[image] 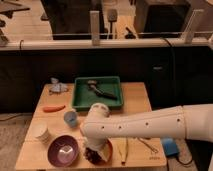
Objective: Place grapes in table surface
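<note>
One bunch of dark grapes (92,155) sits low at the front of the tabletop (136,98), against a reddish round dish (106,150), just right of one purple bowl (63,150). The pincer (94,147) reaches down right above the bunch, mostly hidden by the white arm (145,127); whether it is wide, narrow or holding cannot be told. To the right lies one pale yellow long item (124,150). Farther off are one white cup (42,133), one blue cup (71,118), one orange carrot-like piece (53,108) and one green tray (80,95).
</note>
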`<state>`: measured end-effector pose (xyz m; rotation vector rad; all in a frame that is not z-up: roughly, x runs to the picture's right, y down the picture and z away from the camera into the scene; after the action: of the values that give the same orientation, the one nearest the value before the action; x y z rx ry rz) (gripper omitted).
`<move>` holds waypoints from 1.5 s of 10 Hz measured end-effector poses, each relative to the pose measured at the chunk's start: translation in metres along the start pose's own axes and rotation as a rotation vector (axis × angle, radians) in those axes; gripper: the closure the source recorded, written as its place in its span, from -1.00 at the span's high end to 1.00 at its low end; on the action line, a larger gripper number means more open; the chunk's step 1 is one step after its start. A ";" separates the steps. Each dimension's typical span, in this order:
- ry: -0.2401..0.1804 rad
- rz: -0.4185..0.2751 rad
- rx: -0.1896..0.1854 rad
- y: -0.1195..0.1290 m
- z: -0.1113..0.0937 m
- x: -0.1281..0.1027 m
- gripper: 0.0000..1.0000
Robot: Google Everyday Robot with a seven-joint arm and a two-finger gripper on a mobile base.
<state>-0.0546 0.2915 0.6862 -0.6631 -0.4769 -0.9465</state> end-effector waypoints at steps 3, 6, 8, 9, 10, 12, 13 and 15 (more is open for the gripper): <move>0.003 0.006 -0.007 0.003 0.002 -0.001 0.60; 0.007 0.024 -0.014 0.007 0.005 0.000 0.23; 0.010 0.031 -0.010 0.008 0.006 0.002 -0.17; 0.013 0.032 -0.009 0.008 0.005 0.003 -0.37; 0.014 0.034 -0.006 0.008 0.005 0.004 -0.61; 0.013 0.038 0.003 0.008 0.005 0.005 -0.93; 0.014 0.041 0.010 0.007 0.004 0.007 -1.00; 0.025 0.056 0.031 0.006 -0.005 0.013 -1.00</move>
<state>-0.0420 0.2830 0.6887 -0.6331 -0.4478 -0.8920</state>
